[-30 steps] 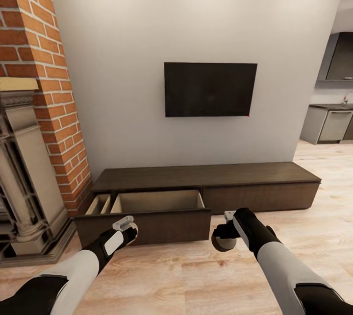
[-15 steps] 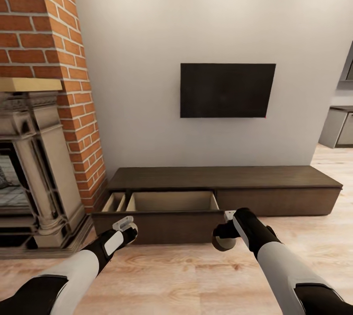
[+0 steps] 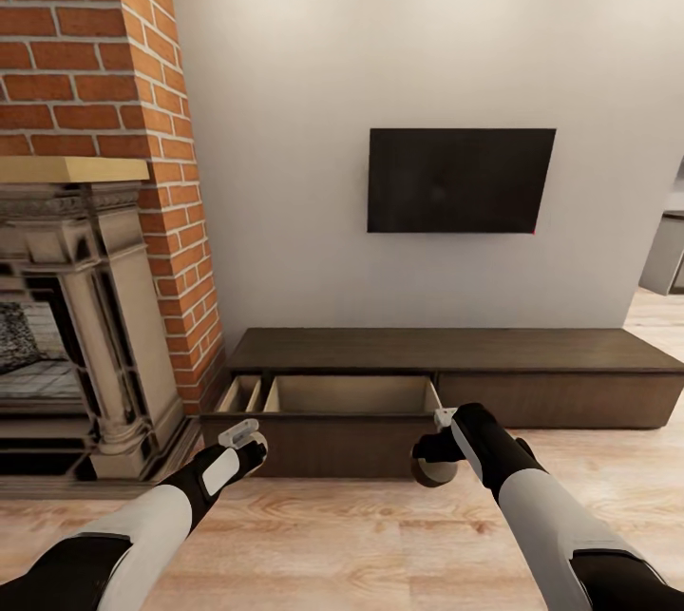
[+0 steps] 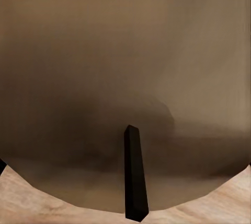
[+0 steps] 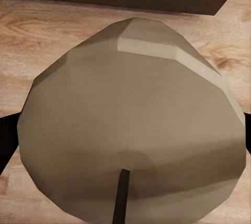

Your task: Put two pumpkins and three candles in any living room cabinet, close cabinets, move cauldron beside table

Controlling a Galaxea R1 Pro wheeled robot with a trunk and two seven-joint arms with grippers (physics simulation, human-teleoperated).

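Each gripper is clamped on a candle: left gripper (image 3: 249,441) on one candle (image 4: 125,78), right gripper (image 3: 435,459) on another candle (image 5: 130,125). Open cabinet (image 3: 328,397) drawer sits just ahead of both, likely ready for drop-in.

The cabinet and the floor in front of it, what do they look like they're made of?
The cabinet looks like dark brown wood with a matte finish and faint grain; its open drawer is paler inside. The floor looks like light wood planks with visible grain.
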